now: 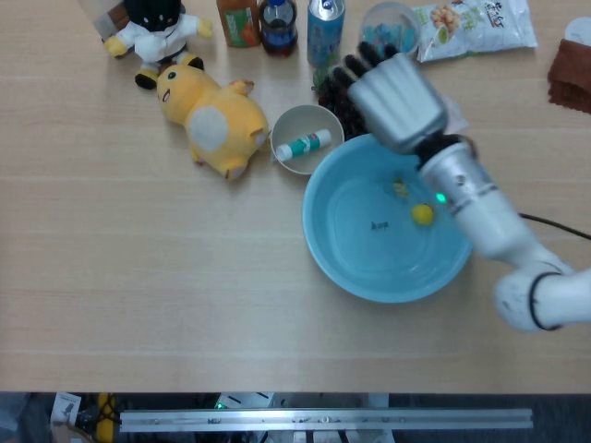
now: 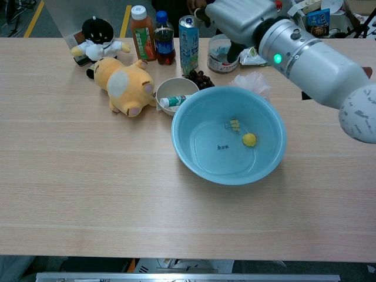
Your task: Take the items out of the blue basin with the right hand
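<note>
yellow plush toy (image 1: 214, 122) near the table's far edge | white bowl (image 1: 306, 138) holding a small tube (image 1: 304, 146), touching the blue basin (image 1: 365, 269) (centre-right; yellow ball (image 1: 422, 214) and clip (image 1: 400, 188) inside) | right hand (image 1: 395, 98) above the basin's far rim, fingers spread wide, holding nothing

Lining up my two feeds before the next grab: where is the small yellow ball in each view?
Head view: small yellow ball in the blue basin's right half.
Chest view: small yellow ball right of the basin's centre.
Shared landmark: the yellow clip lying just up-left of it.
</note>
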Controlling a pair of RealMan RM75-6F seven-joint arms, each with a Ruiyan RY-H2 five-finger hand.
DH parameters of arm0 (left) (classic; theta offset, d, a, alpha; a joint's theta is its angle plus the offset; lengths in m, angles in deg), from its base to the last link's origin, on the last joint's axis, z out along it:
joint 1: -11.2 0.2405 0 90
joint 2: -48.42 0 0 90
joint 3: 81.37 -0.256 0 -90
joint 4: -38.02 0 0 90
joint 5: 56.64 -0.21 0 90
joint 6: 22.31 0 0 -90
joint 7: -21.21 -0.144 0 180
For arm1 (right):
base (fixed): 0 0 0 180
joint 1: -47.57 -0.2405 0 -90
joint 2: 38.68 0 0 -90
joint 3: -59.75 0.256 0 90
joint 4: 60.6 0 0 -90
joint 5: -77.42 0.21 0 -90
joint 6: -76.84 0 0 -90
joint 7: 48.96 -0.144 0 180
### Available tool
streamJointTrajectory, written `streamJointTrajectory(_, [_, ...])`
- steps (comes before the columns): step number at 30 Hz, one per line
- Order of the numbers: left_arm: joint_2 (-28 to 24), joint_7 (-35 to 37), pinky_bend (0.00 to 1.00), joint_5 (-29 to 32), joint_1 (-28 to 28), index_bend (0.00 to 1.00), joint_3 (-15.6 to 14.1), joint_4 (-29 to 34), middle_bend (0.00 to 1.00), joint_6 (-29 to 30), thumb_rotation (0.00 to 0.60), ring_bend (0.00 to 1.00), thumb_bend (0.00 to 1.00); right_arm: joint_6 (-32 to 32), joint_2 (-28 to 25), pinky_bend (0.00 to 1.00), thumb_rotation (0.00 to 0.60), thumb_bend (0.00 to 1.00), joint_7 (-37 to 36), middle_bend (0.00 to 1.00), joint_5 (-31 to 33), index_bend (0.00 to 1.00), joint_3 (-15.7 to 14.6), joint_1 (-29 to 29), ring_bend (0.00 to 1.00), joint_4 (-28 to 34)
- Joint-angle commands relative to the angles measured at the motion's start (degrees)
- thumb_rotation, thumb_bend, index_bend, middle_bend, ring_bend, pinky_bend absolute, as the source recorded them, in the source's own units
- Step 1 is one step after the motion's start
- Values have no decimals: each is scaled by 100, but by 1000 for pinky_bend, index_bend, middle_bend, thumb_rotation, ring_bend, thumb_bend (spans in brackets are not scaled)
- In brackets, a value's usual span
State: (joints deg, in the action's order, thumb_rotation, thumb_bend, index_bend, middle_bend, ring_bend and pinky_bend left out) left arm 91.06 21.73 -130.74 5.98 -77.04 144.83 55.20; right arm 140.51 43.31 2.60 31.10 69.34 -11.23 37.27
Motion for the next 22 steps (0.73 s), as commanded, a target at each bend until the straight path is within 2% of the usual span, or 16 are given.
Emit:
streamJointTrajectory(1, [64, -71, 256, -15, -62, 260, 33, -39, 261, -25, 600, 251, 370, 841, -1037, 379, 600, 232, -172, 309, -211, 275, -258, 734, 204, 1078])
streamJointTrajectory(5, [233, -224, 256, -38, -154, 260, 68, -143, 261, -33, 600, 251, 370, 1416, -1729, 378, 600, 233, -290, 324, -493, 289, -539, 1306, 205, 1713])
streamJointTrajectory(11, [478, -432, 255, -33, -307, 260, 142, -271, 261, -65, 600, 251, 370, 2038, -2359, 379, 600, 233, -432, 328, -870, 301, -921, 2035, 205, 2317])
streamJointTrajectory(17, [695, -562, 254, -56, -406, 260, 189, -359, 261, -44, 600, 251, 370, 2787, -2587, 379, 600, 233, -612, 329, -1379, 301, -1261, 2835, 205, 2620])
streamJointTrajectory(22, [739, -593, 253, -88, -445, 260, 193, -373, 261, -47, 600, 251, 370, 3174, -2679, 379, 600, 234, -774, 329, -1808, 301, -1538, 3419, 205, 2721])
